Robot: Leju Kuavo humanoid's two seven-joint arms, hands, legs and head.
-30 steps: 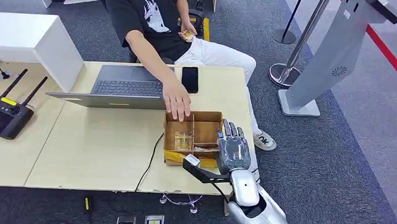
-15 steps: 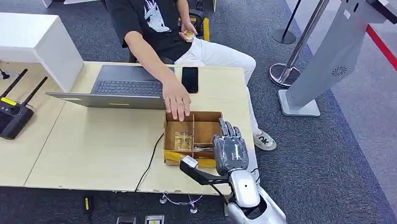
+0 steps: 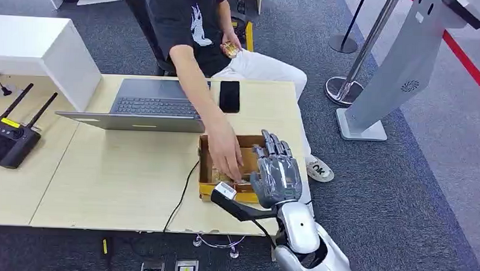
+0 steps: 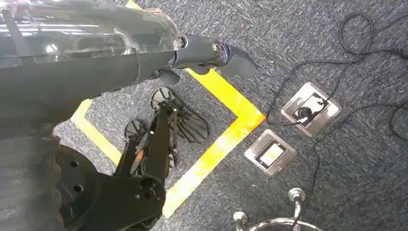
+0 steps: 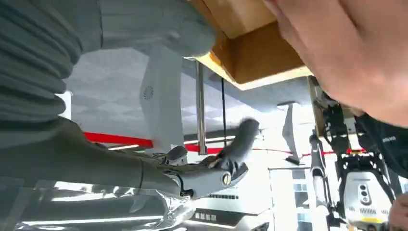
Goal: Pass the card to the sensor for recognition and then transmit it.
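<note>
Fingers [image 3: 272, 147] of the right hand [image 3: 276, 176] are spread apart and extended over the right side of the wooden tray, gripping nothing we can see. For the left hand [image 4: 211, 50], the wrist view shows only a dark fingertip over the carpet, so we cannot tell how its fingers lie.

Largest first: we note the pale wooden table [image 3: 115, 179], then the grey kiosk stand [image 3: 402, 69] on the carpet well to the right. An open laptop [image 3: 148, 105] sits at the table's far side, a black remote with two antennas [image 3: 8, 136] at the left edge. The wooden tray [image 3: 205, 164], divided into compartments, sits near the table's right front corner, a black cable [image 3: 184, 194] running from it to the front edge.

A seated person's hand [image 3: 227, 152] reaches down into the tray, just beside the right hand. We cannot make out the card; the person's hand covers the compartments. A black phone [image 3: 229, 96] lies beside the laptop.
</note>
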